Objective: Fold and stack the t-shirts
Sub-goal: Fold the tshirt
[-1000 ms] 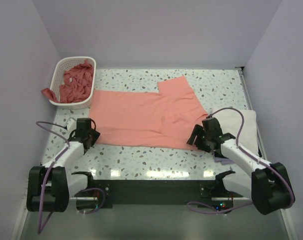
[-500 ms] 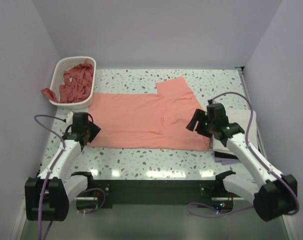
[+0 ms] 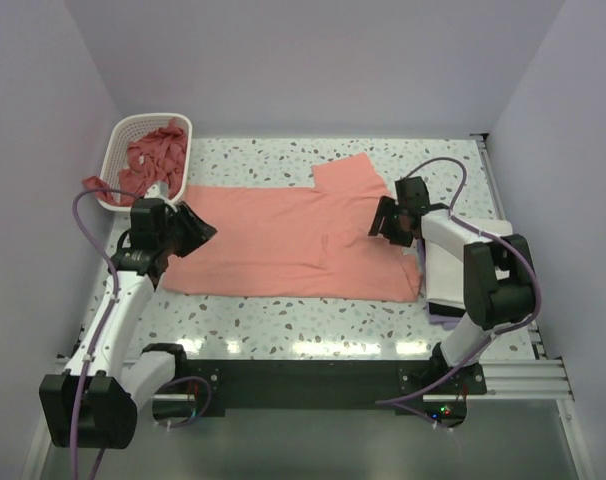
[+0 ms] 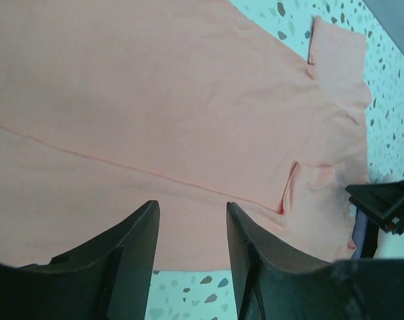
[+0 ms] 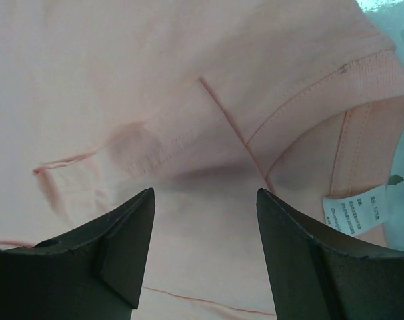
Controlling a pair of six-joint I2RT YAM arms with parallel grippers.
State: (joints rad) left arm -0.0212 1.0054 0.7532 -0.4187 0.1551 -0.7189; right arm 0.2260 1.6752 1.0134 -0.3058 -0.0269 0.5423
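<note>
You have the salmon t-shirt (image 3: 283, 240) spread flat across the middle of the table (image 3: 283, 320), collar (image 5: 335, 80) toward the right edge. Your left gripper (image 3: 190, 228) hangs over its hem end and your right gripper (image 3: 383, 222) over the collar. Both are spread wide and empty, probably lined up to pinch both ends for a fold.

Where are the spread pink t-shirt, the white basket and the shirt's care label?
spread pink t-shirt (image 3: 273, 240), top external view, middle of the body.
white basket (image 3: 153, 118), top external view, far rim.
care label (image 5: 355, 212), right wrist view, centre of the white tag.
</note>
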